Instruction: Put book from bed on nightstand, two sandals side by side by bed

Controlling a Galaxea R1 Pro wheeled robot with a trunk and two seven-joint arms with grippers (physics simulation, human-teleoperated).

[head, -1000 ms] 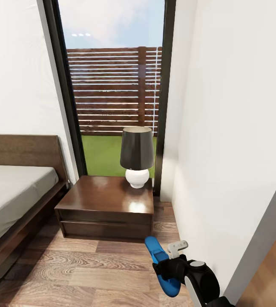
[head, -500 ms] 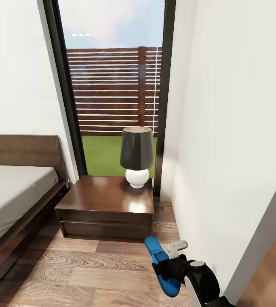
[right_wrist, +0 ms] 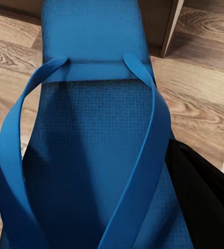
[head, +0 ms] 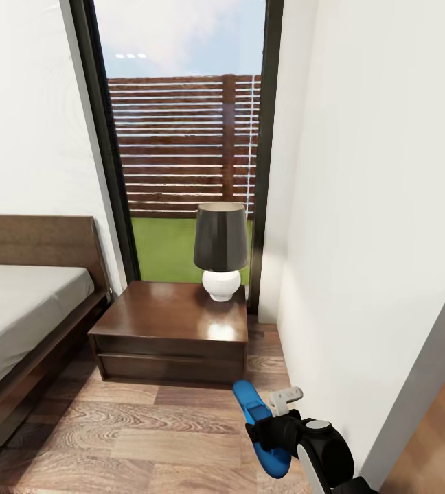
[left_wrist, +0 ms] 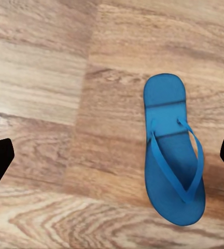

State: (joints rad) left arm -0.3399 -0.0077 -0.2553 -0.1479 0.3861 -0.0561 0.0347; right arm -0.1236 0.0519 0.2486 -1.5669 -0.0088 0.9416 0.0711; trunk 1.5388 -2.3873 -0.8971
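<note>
Down at five o'clock in the head view, the right gripper (head: 272,429) is clamped on one blue sandal (head: 257,429), held above the plank floor (head: 147,439). It looks light, flexible and thin, best pinched across the sole edges. The left gripper's jaws stand spread over the second sandal (left_wrist: 171,150), lying flat. At seven o'clock stands the nightstand (head: 171,333); the bed (head: 23,309) lies toward nine o'clock.

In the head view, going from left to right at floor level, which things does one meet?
bed → nightstand → blue sandal held in the right gripper → white wall
</note>
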